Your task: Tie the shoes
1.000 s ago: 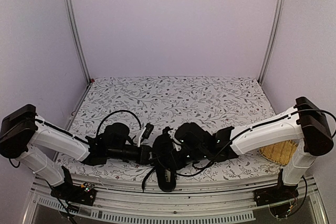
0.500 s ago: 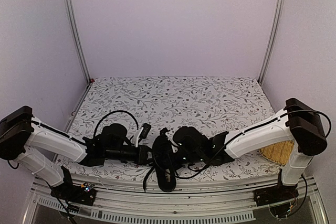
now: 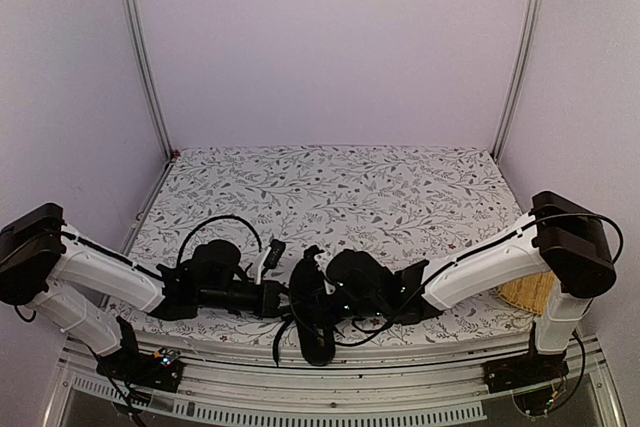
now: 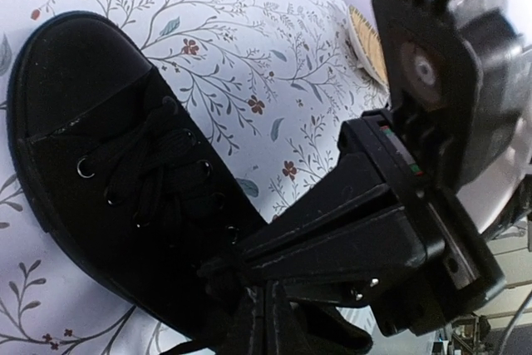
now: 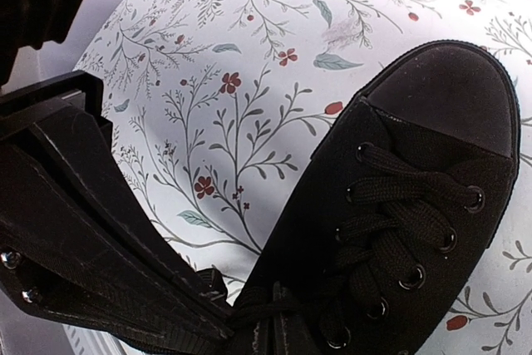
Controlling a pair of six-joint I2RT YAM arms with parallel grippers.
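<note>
The black shoe (image 5: 391, 197) lies on the floral cloth (image 5: 249, 56), laces (image 5: 399, 247) crossed through its eyelets.

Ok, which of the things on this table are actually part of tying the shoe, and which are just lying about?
Part of the job: black shoe, its black laces, left gripper and right gripper, both shut beside the laces.
Just lying about: woven basket at the right edge; the floral table cover is only the surface.

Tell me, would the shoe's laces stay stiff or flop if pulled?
Probably floppy: the laces are thin and bend as they cross the shoe. They likely slide easily through the round eyelets.
</note>
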